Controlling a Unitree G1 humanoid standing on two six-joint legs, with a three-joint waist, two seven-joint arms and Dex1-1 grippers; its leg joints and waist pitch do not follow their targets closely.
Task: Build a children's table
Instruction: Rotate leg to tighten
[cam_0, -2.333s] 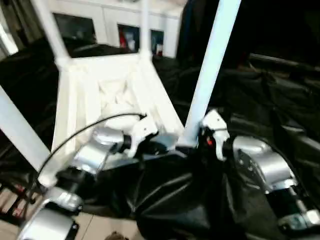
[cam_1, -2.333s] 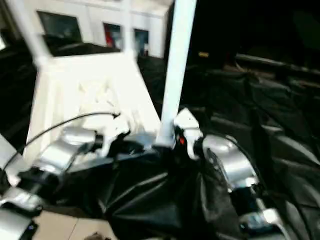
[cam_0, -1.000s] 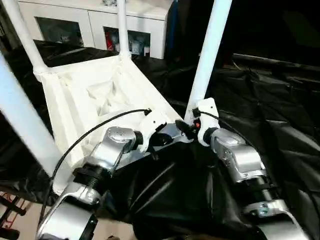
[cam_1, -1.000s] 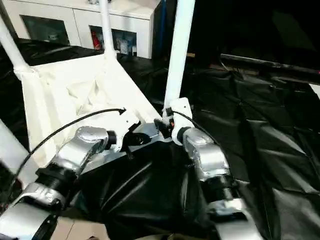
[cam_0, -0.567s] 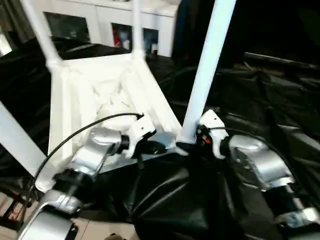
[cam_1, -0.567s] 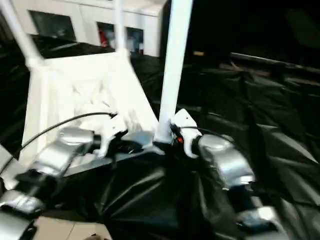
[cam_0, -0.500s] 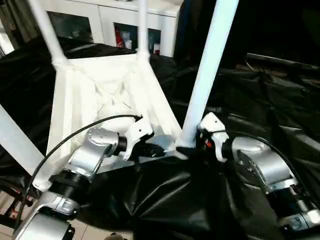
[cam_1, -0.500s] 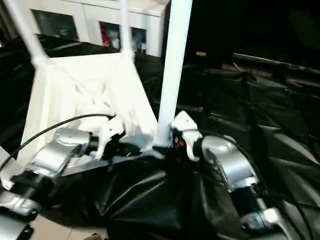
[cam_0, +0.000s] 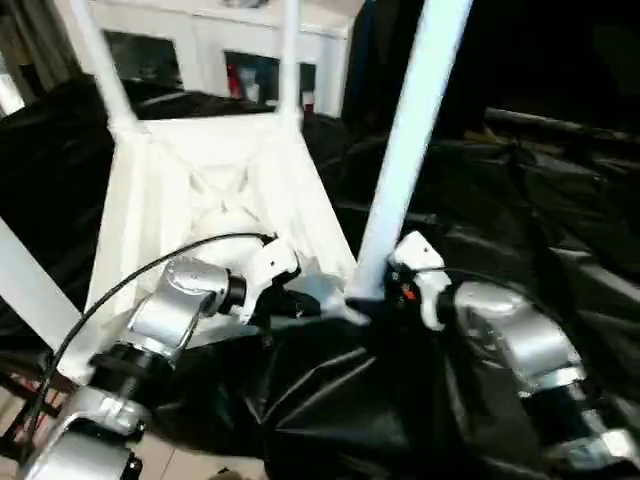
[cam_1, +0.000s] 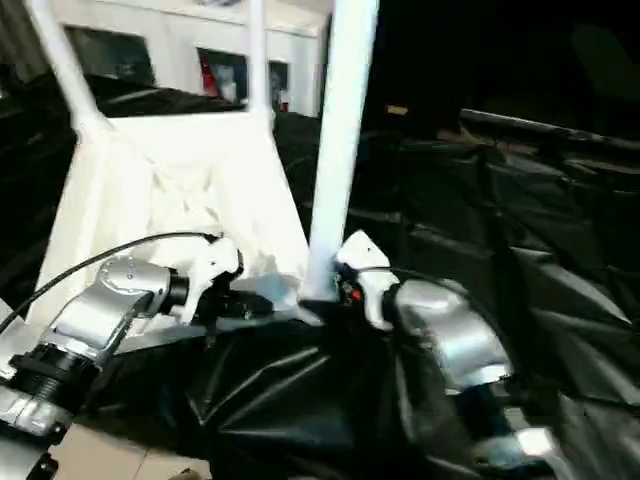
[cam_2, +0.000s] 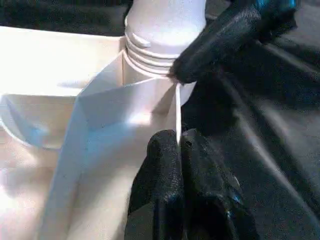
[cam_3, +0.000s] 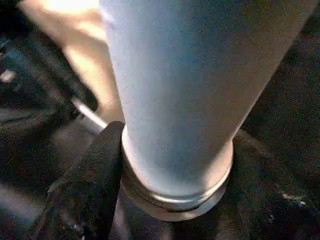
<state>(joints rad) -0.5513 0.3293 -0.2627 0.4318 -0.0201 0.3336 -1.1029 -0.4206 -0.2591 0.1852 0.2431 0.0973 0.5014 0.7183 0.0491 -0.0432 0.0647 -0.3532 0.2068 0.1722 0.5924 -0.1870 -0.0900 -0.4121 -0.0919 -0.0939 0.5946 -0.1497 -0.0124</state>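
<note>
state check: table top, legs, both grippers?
table top: upside down on black sheet, ribbed underside up
near right leg: upright in corner socket
far legs: upright in sockets
left gripper: shut on table top's edge
right gripper: around near right leg's base

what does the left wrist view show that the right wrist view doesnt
Left wrist view alone: the left gripper, shut, pinching the thin wall of the table top just below the corner socket, with the ribbed base of the leg threaded into it. Right wrist view alone: the leg's smooth tapered shaft up close and its bottom ring, seen from the opposite side. Both: that same leg, the black sheeting under it, and a black finger of the right gripper against the leg's base.
</note>
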